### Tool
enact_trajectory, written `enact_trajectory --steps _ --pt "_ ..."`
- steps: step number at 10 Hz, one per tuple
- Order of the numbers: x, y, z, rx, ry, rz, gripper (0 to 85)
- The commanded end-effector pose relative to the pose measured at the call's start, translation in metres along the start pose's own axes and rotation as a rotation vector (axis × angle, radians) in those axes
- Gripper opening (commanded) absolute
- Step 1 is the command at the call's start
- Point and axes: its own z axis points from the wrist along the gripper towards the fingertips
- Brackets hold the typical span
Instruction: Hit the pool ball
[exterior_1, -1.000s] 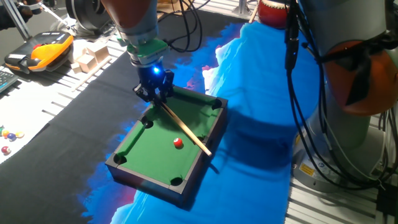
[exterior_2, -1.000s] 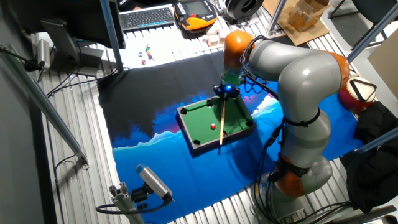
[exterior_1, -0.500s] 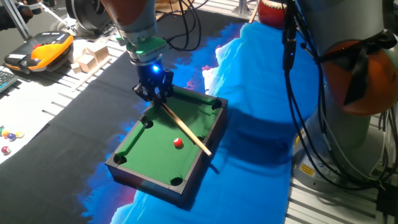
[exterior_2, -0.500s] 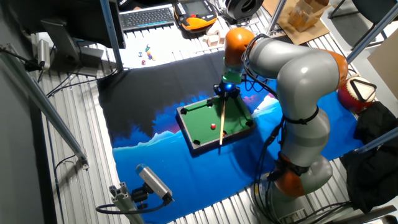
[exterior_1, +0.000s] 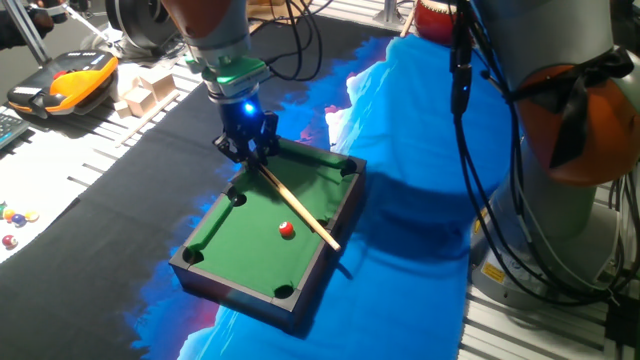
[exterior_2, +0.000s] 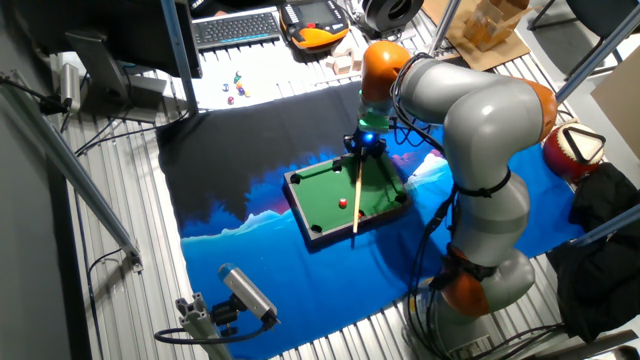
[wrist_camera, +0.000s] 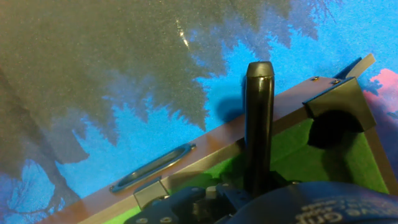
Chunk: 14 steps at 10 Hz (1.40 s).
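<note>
Clearly, in one fixed view, the gripper (exterior_1: 247, 143) sat at the upper left of the miniature pool table (exterior_1: 224, 287), its jaws closed on the thick end of the wooden cue stick (exterior_1: 297, 207). From there the cue's long axis ran down and to the right across the green felt, its far end resting on the table's right rail. The pool ball (exterior_1: 287, 230) lay near the felt's middle, lower right of the jaws and just left of the cue's shaft, apparently not touching it. So the ball sat beside the stick, not ahead of its tip; a sideways sweep looked likelier than a thrust. Being round, the ball pointed no way. At frame's far left, small multicoloured balls (exterior_1: 12, 217) lay on the worktop.
</note>
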Motion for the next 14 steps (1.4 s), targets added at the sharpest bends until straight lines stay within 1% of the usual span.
enact_trajectory --steps 1,2,4,6,8,9,10,11,12,13,14 --pt "0.000 0.000 0.000 0.001 0.000 -0.001 34.0" --pt "0.000 0.000 0.000 0.010 0.000 -0.014 34.0" --pt "-0.002 -0.003 0.001 0.013 0.007 -0.051 0.0" --pt "-0.004 -0.005 0.000 -0.001 0.013 -0.044 0.0" --pt "-0.008 -0.009 -0.009 -0.007 0.026 -0.030 0.0" --pt "-0.012 -0.011 -0.016 -0.006 0.029 -0.034 0.0" --pt "-0.015 -0.014 -0.024 0.025 0.011 -0.033 0.0" --pt "-0.019 -0.018 -0.032 0.046 -0.003 -0.020 0.0" --pt "-0.022 -0.022 -0.039 0.053 0.013 0.027 0.0" --pt "-0.025 -0.027 -0.045 0.041 0.005 0.071 0.0" --pt "-0.029 -0.032 -0.053 0.021 -0.003 0.133 0.0"
